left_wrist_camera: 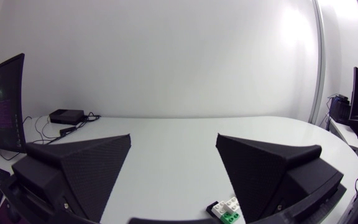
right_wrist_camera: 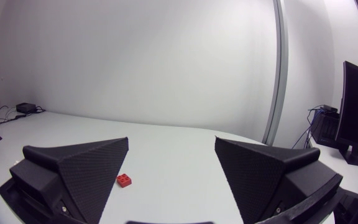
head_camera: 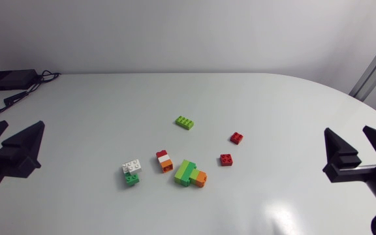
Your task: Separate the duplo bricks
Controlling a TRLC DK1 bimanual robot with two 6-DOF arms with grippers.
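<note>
No readable text, labels, numbers or signs anywhere

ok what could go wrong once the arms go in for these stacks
The white-green stack, red-white-orange stack and green-orange clump sit close together, so grabbing one may knock a neighbour.
The red brick beside the clump could get shoved away.
Pulling one apart likely needs the left gripper and right gripper together, and they might collide.

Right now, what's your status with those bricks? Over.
Left pincer open, right pincer open, both empty. White-green stack, red-white-orange stack, green-orange cluster not yet separated. Nothing in the way.
</note>
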